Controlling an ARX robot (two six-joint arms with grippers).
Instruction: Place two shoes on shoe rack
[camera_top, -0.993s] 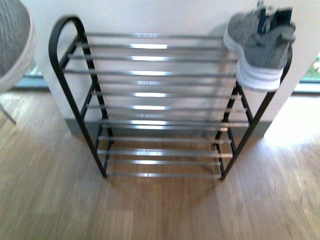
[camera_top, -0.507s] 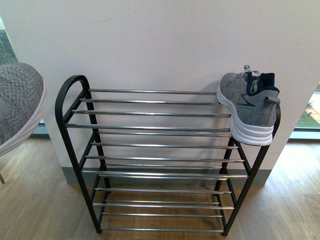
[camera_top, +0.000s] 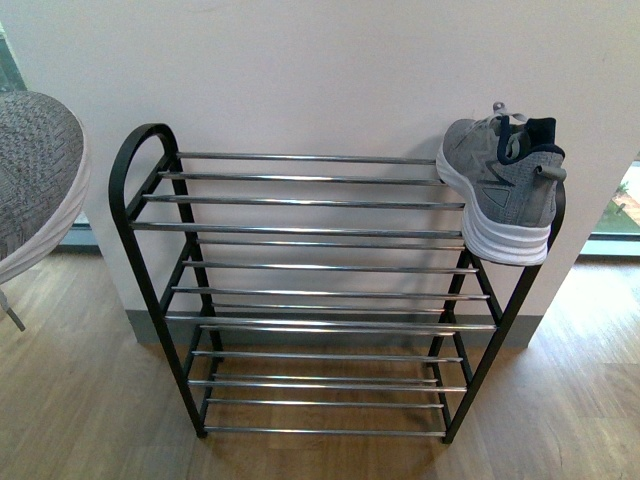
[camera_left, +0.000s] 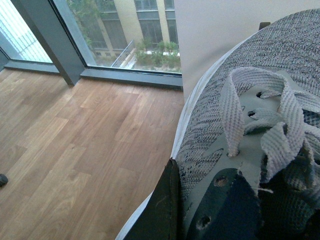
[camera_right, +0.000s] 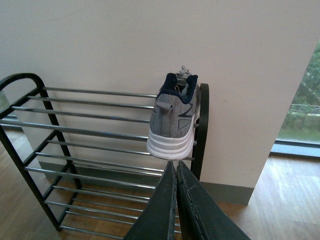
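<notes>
The black shoe rack (camera_top: 140, 150) with chrome bars stands against a white wall. One grey sneaker (camera_top: 505, 190) with a white sole sits on the right end of its top tier, heel overhanging the front; it also shows in the right wrist view (camera_right: 175, 120). The second grey sneaker (camera_top: 35, 185) hangs at the left edge, off the rack's left end. My left gripper (camera_left: 192, 200) is shut on this sneaker (camera_left: 240, 130) near its laces and dark collar. My right gripper (camera_right: 176, 167) is shut and empty, well back from the racked sneaker.
The rack (camera_right: 202, 130) has lower tiers of bare chrome bars. Wooden floor (camera_top: 90, 400) lies in front. Floor-to-ceiling windows (camera_left: 125, 35) flank the wall on both sides.
The front view has steadied and shifted, so the rack sits lower and fuller in frame. The held sneaker at the left edge has stayed still.
</notes>
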